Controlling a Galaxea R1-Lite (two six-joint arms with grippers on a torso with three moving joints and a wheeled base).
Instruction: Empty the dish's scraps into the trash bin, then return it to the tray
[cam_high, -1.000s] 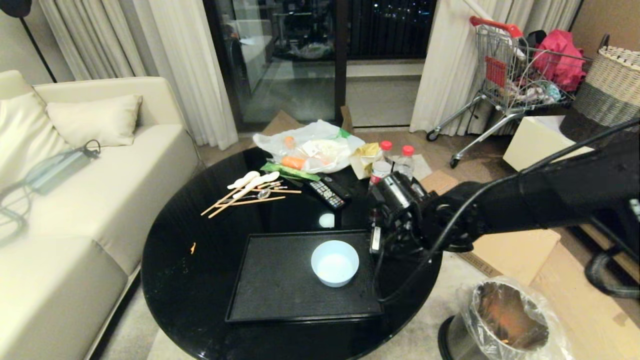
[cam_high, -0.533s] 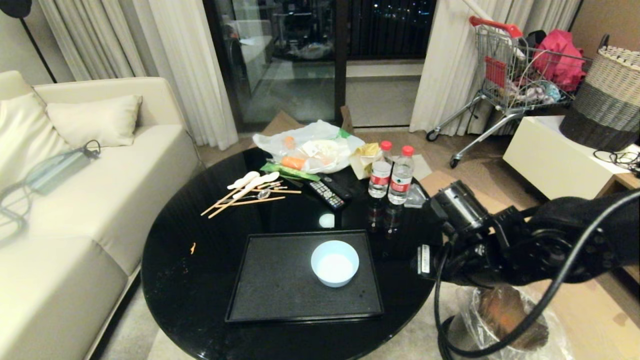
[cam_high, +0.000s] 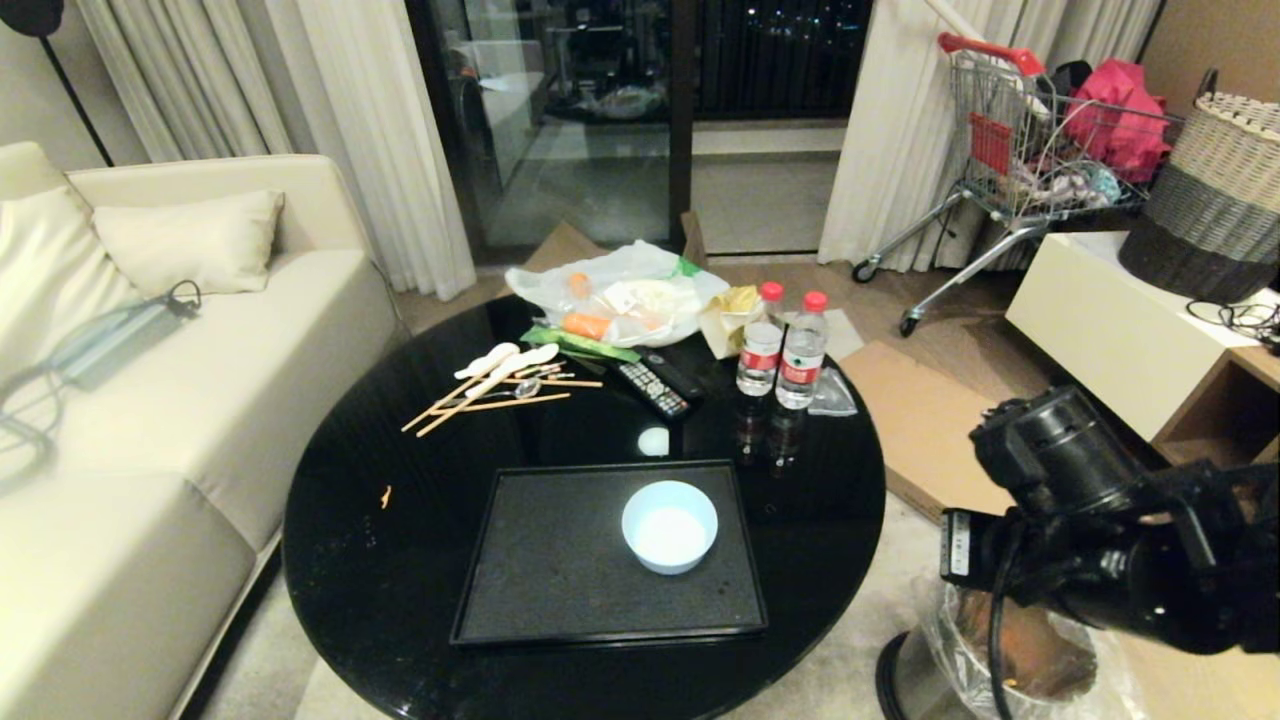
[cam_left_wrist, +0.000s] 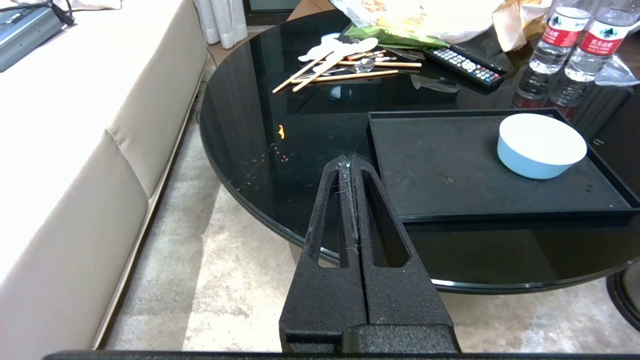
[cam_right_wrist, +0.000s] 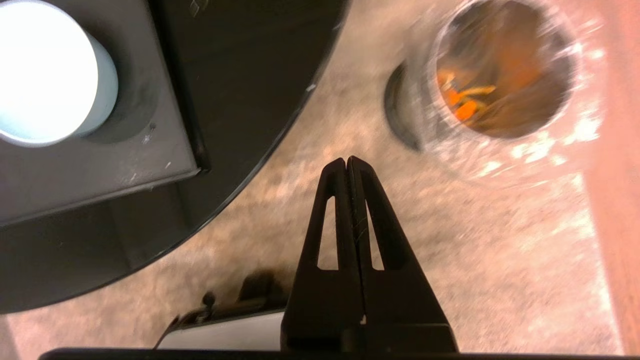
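The dish (cam_high: 669, 526), a small pale-blue bowl, stands empty on the right half of the black tray (cam_high: 560, 570) on the round table. The trash bin (cam_high: 915, 675) stands on the floor to the table's right, partly hidden behind my right arm (cam_high: 1090, 530). In the right wrist view, orange scraps (cam_right_wrist: 465, 100) lie inside the bin (cam_right_wrist: 415, 100). My right gripper (cam_right_wrist: 347, 160) is shut and empty over the carpet between the table edge and the bin. Shut and empty too, my left gripper (cam_left_wrist: 345, 160) is parked at the table's near-left edge, with the dish (cam_left_wrist: 542, 145) to its right.
At the back of the black table (cam_high: 400, 560) lie chopsticks and spoons (cam_high: 500, 385), a remote (cam_high: 655, 388), two water bottles (cam_high: 780, 350) and a plastic bag of food (cam_high: 620, 295). A sofa (cam_high: 150, 400) stands left; cardboard (cam_high: 920, 420) and a white cabinet (cam_high: 1110, 320) right.
My right arm has drawn back from beside the tray, to the right and toward me, and now hangs over the bin. The dish has stayed on the tray.
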